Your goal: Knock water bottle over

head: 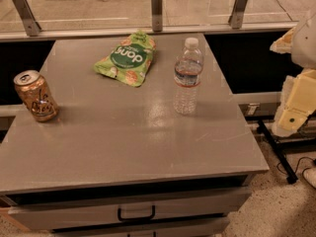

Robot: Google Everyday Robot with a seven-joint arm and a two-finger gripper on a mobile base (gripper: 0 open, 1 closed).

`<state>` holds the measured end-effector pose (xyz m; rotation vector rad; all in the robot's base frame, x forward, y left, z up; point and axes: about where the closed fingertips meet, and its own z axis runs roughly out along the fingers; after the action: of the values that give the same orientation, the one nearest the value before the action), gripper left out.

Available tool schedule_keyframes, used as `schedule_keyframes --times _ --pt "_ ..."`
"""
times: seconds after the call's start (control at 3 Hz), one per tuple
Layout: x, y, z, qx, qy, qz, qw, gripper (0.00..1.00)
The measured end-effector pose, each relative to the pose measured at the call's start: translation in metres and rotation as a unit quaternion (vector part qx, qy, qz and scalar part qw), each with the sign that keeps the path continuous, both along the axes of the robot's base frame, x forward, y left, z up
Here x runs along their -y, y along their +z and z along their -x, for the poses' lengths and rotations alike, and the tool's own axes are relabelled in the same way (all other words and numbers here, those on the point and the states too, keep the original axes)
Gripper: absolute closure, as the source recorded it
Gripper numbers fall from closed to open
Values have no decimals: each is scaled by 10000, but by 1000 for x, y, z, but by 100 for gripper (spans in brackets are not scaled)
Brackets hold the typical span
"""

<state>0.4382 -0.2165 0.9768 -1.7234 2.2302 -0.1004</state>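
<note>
Camera view looks down on a grey worktop (123, 152) carrying 3 things. The water bottle (187, 75) stands upright right of centre, white cap on, near the worktop's right edge. Behind it and to its left a green snack bag (127, 58) lies flat, close to the bottle but apart from it. An orange soda can (35, 96) stands upright at the far left edge, well apart from both. The claw (296, 105) hangs beyond the worktop's right side, at the picture's edge. It is spread wide open. Bag and can both sit on the bottle's side away from the claw. A drawer (133, 212) with a black handle shows below.
</note>
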Motion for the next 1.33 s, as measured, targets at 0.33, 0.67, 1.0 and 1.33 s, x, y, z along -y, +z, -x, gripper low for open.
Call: schedule_keyframes --times 0.33,0.67,1.0,1.33 --pt "0 0 0 1 0 0 10000 0" --pt "-6 -6 -6 91 109 -325 9994 0" --pt "-22 -23 -18 170 284 -925 9952 0" --pt "-48 -43 -32 228 520 -1548 9863 0"
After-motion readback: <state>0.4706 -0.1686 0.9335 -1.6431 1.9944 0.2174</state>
